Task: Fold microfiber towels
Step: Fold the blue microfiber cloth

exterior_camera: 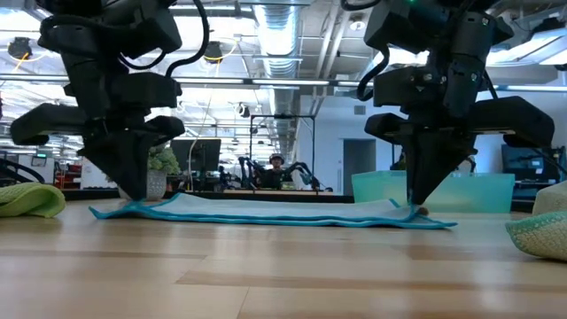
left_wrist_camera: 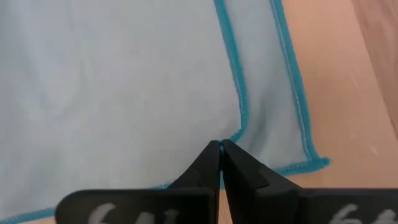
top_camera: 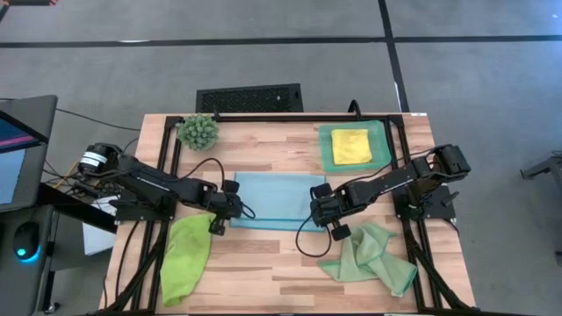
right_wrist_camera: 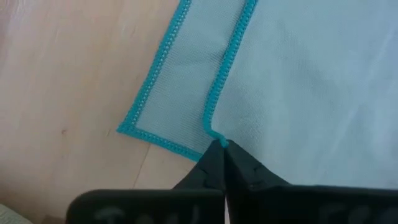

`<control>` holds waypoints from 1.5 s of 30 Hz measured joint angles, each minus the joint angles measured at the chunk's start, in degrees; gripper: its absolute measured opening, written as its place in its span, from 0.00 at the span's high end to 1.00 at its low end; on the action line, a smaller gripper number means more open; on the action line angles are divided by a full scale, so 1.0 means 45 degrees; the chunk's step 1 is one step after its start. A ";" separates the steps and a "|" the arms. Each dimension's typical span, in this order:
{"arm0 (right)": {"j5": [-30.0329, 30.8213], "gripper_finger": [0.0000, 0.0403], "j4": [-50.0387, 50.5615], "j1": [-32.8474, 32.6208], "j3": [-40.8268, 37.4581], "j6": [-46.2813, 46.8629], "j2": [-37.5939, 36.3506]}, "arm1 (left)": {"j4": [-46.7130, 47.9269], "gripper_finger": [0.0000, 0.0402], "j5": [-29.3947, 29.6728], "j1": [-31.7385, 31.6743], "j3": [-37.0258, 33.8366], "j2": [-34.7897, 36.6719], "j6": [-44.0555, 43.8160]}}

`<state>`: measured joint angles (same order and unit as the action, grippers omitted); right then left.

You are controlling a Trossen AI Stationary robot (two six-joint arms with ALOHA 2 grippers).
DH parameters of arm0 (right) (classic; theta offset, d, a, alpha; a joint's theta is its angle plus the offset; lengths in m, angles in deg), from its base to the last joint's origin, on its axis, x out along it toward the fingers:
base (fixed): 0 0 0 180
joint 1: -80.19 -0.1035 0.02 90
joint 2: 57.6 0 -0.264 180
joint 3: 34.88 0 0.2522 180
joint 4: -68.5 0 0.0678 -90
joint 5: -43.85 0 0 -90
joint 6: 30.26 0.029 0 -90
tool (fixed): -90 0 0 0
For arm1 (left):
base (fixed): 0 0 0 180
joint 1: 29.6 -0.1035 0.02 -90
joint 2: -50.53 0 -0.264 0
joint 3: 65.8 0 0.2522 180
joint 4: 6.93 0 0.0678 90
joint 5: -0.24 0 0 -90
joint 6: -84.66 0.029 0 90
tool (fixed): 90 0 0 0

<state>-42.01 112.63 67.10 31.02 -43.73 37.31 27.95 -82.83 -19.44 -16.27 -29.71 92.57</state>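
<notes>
The light blue towel (top_camera: 272, 197) lies flat in the middle of the table, folded in two, with the upper layer's teal hem a little short of the lower layer's near edge. My left gripper (top_camera: 221, 213) is shut at the towel's near left corner. My right gripper (top_camera: 323, 213) is shut at its near right corner. In the low view both point down at the two ends of the towel (exterior_camera: 266, 211). The lime green towel (top_camera: 186, 254) lies bunched at the near left and the sage green towel (top_camera: 369, 259) at the near right. The yellow towel (top_camera: 351, 147) lies folded on the teal tray (top_camera: 327, 160). My left gripper pinches the upper layer's near left corner at its teal hem (left_wrist_camera: 235, 134) between its two fingertips. The fingers come from above, pointing down. The layer lies flat on the lower one, slack. My right gripper pinches the upper layer's near right corner at its teal hem (right_wrist_camera: 210, 132) between its two fingertips. The fingers come from above, pointing down. The corner rests on the lower layer (right_wrist_camera: 168, 106), which lies on the table.
A small spiky green plant (top_camera: 198, 131) stands at the far left corner. The teal tray stands at the far right. Bare wood (top_camera: 263, 263) shows between the lime and sage towels along the near edge.
</notes>
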 joint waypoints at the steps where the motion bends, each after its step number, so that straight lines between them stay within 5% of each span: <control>1: 0.0000 0.97 0.0000 0.0000 0.0000 0.0014 0.0000 | -0.0012 1.00 0.0003 -0.0017 0.0063 0.0000 0.0080; 11: 0.0107 0.98 0.0526 0.0455 0.0005 0.0436 0.0000 | 0.0228 1.00 0.1022 -0.0748 0.0200 0.0103 0.0525; 24: 0.0345 1.00 0.0837 0.0855 0.0016 0.1398 -0.1234 | 0.1551 1.00 0.0920 -0.1316 0.0208 0.2828 -0.0395; 36: -0.0715 1.00 0.0966 -0.0103 0.0005 0.2993 -0.1889 | 0.0971 1.00 -0.0291 -0.0693 -0.0078 0.2832 -0.1367; 45: 0.0053 1.00 0.0503 -0.0012 0.0005 0.3657 -0.1865 | 0.0729 1.00 0.0799 -0.0308 -0.0286 0.2832 -0.1379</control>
<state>-41.77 114.89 67.05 31.05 -27.27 28.92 31.23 -79.24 -20.82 -17.56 -16.97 86.36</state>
